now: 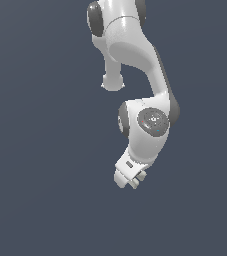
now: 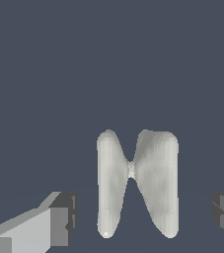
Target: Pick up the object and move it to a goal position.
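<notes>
**Tool spread around the spool piece**

The white Panda arm (image 1: pixel 140 75) reaches down across a plain dark grey-blue ground (image 1: pixel 35 150), its wrist bent low. At its end the tool (image 1: pixel 133 181) points downward. In the wrist view the tool's dark pads (image 2: pixel 66 217) stand wide apart, not touching anything. Between them sits the off-white spool-shaped object (image 2: pixel 135 183), two flat plates joined by a pinched middle.

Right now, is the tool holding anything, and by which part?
Nothing held. The tool is open: the spool-shaped object sits between its fingers, with gaps on both sides.
</notes>
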Robot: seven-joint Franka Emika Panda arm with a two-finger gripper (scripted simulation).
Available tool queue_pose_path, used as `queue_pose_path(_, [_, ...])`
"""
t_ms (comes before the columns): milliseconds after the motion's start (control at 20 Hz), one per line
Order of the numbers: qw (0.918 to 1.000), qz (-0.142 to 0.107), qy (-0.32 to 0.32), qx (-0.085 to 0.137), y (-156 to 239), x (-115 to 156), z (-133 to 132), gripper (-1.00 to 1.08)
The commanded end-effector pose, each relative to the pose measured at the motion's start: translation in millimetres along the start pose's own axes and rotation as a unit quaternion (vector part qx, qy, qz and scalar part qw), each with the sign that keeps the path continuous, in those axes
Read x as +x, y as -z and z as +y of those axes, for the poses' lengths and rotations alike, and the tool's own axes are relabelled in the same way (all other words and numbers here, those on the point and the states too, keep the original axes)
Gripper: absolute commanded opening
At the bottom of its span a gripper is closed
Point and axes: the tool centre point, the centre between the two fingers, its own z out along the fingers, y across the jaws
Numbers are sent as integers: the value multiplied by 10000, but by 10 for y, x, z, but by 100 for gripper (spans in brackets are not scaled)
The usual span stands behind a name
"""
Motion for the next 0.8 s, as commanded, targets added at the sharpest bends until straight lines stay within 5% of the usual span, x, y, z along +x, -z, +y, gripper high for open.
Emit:
queue_pose_path(0, [10000,1,0,-1,-3,0,1,100])
queue_pose_path(750, [10000,3,25,-2,-524,1,-1,100])
